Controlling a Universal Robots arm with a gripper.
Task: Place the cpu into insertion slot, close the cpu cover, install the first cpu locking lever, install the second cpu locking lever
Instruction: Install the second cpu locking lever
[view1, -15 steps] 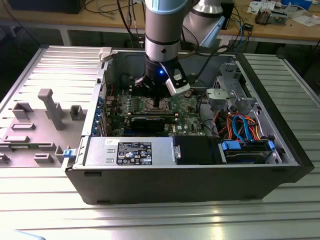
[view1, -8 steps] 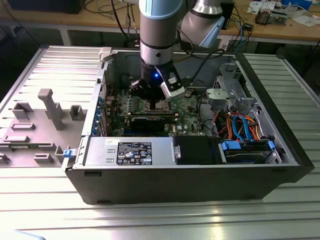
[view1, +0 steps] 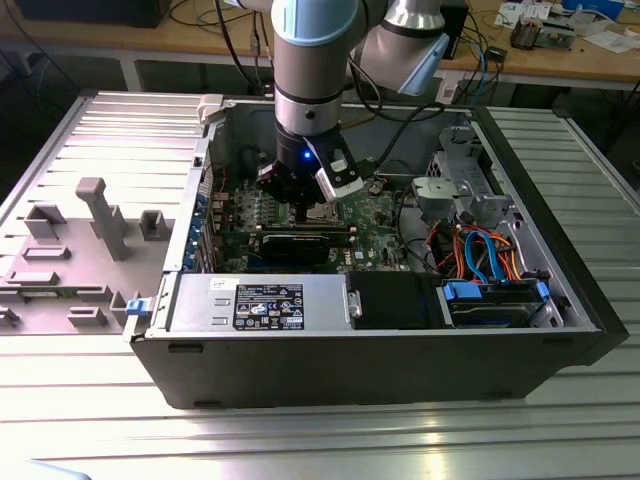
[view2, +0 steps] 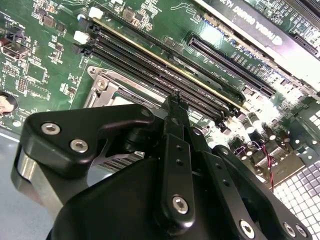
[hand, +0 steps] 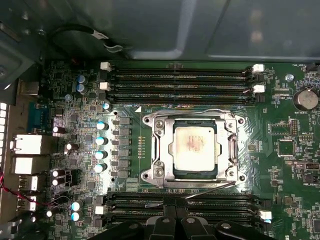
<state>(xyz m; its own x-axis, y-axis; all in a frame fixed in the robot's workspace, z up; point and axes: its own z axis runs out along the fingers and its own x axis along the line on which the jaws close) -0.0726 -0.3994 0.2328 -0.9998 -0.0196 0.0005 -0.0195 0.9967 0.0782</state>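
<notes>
While the cpu (hand: 194, 147) sits under the closed cpu cover (hand: 159, 150), the gripper (hand: 174, 216) hovers pressed together

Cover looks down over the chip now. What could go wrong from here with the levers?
The lever beside the cpu cover looks unlatched, its free end angled out over a black memory slot; the gripper is close, so a slip might scrape it. The cpu may shift if the cover lifts.

Exterior view: high, angled down on open computer case (view1: 380, 340). Both wrist views: close above the motherboard (hand: 280, 165), sharing the insertion slot (hand: 195, 146).
</notes>
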